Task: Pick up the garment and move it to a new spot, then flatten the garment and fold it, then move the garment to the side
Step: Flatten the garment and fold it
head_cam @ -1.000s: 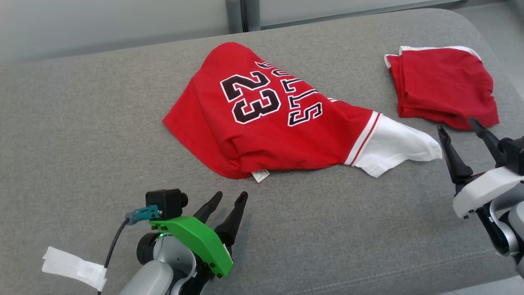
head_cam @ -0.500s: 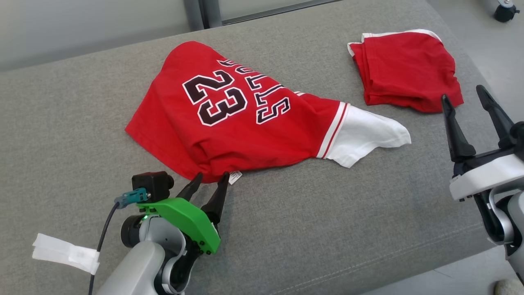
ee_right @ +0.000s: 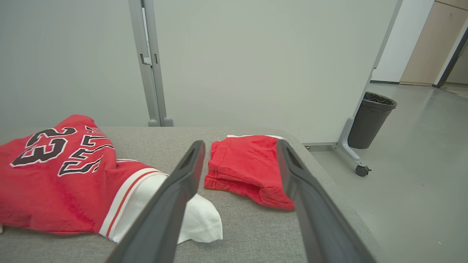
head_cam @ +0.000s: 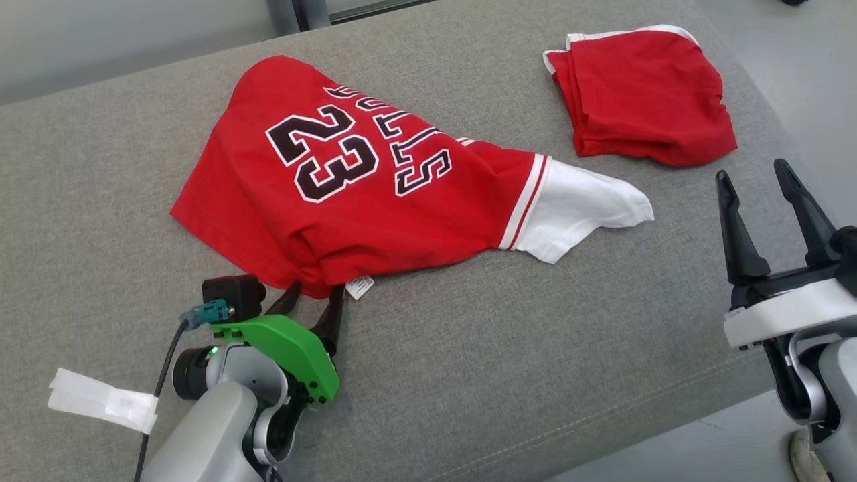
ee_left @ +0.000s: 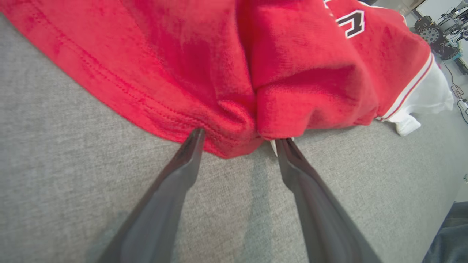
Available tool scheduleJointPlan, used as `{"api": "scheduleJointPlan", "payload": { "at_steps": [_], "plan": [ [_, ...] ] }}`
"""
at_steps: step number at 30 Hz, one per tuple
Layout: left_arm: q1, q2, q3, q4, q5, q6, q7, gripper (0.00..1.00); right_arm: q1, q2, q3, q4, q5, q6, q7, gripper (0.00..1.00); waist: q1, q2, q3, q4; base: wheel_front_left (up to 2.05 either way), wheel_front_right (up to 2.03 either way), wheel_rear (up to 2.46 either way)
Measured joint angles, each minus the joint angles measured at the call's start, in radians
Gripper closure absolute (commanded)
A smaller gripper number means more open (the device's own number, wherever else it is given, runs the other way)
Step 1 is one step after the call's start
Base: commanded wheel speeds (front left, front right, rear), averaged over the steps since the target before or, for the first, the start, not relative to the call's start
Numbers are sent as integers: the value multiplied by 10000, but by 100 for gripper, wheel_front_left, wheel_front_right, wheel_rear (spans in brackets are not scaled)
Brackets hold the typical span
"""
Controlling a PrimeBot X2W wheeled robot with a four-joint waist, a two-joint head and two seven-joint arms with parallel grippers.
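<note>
I am looking down at the red shirt (head_cam: 375, 181), which is lying crumpled on the grey cushion (head_cam: 469, 348), a little left of the middle, with the number 23 and black lettering facing up. Its white sleeve (head_cam: 576, 207) is trailing out toward my right side, and a small white label (head_cam: 359, 286) is poking out at the near hem. My left gripper (head_cam: 316, 291) is sitting right at that near hem with its fingers spread wide. In the left wrist view the two tips are reaching the edge of the cloth, one on each side of a bunched fold, and they are not pinching it or holding anything. My right gripper (head_cam: 751, 171) is hanging above the right end of the cushion, well apart from the shirt, with its fingers pointing level, forward away from me, and standing wide apart with nothing between them. A folded red cloth (head_cam: 643, 94) is lying at the far right of the cushion, separate from the shirt, and in the right wrist view it is showing between that gripper's fingers, well beyond them. A dark bin (ee_right: 371, 120) is standing on the floor beyond the cushion's end.
</note>
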State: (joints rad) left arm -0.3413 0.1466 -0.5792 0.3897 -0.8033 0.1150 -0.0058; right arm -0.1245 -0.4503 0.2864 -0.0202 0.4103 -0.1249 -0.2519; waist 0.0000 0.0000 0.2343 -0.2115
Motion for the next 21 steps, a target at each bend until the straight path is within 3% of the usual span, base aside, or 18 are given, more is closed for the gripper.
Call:
{"api": "scheduleJointPlan", "payload": {
  "at_steps": [9, 10, 11, 12, 14, 16, 21],
  "plan": [
    [-423, -65, -8, 658, 104, -4, -140, 3, 335, 194, -151, -278, -284, -2, 0, 0, 0, 0, 95, -22, 0, 0, 0],
    [-542, -98, -29, 844, 128, -12, -180, 10, 359, 286, -171, -334, -330, -2, 0, 0, 0, 0, 111, -26, 0, 0, 0],
    [-593, -109, -35, 915, 146, -17, -186, 25, 366, 343, -176, -362, -330, -2, 0, 0, 0, 0, 118, -29, 0, 0, 0],
    [-640, -127, -46, 993, 148, -21, -188, 58, 377, 399, -182, -385, -330, -2, 0, 0, 0, 0, 124, -33, 0, 0, 0],
    [-721, -167, -56, 1189, 148, -96, -215, 75, 447, 437, -196, -424, -343, -2, 0, 0, 0, 0, 134, -39, 0, 0, 0],
    [-747, -240, -75, 1317, 151, -117, -217, 100, 566, 453, -257, -441, -345, -2, 0, 0, 0, 0, 138, -42, 0, 0, 0],
    [-934, -320, -270, 1499, 157, -389, -180, 100, 826, 520, -656, -476, -416, -2, 0, 0, 0, 0, 129, 24, 0, 0, 0]
  ]
}}
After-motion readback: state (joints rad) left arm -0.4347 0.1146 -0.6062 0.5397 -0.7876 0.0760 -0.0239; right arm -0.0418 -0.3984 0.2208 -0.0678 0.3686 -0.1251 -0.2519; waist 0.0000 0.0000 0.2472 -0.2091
